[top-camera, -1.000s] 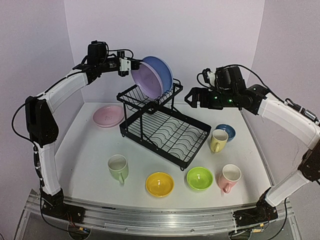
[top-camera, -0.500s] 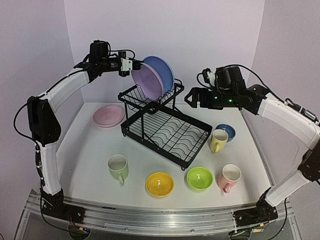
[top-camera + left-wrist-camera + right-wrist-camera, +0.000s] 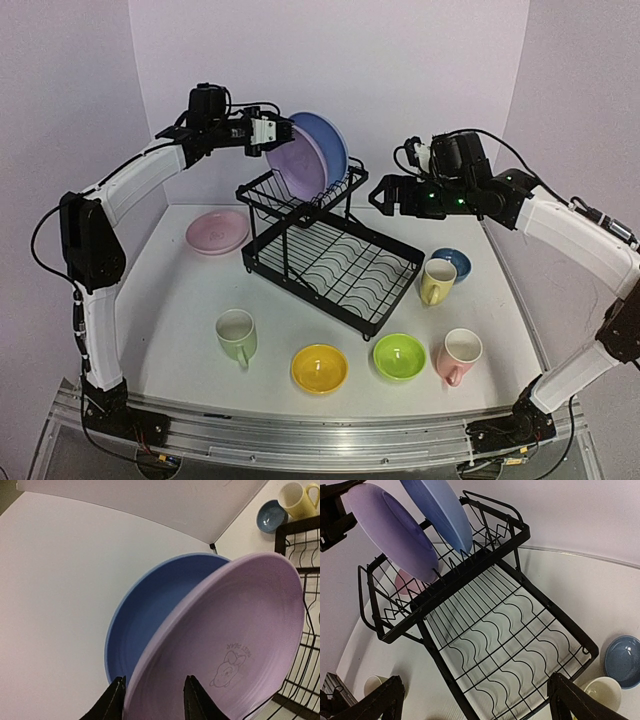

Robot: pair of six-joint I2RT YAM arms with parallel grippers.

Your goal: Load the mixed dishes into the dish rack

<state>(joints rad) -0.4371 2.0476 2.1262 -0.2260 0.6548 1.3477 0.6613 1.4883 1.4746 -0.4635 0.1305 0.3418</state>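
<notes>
We see left gripper (image 3: 154, 680) jaws parted around lavender plate (image 3: 235, 645) rim; plate stands in dish rack (image 3: 335, 265) upper shelf beside blue plate (image 3: 150, 605). Right gripper (image 3: 475, 680) spread wide, empty.

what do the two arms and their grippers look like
The left arm and right arm have white shells between black joints, with black cables alongside. The left gripper has a white block behind black fingers; the right gripper is black, with green lights behind.

White table (image 3: 170, 290), pale lilac walls (image 3: 420, 70)
</notes>
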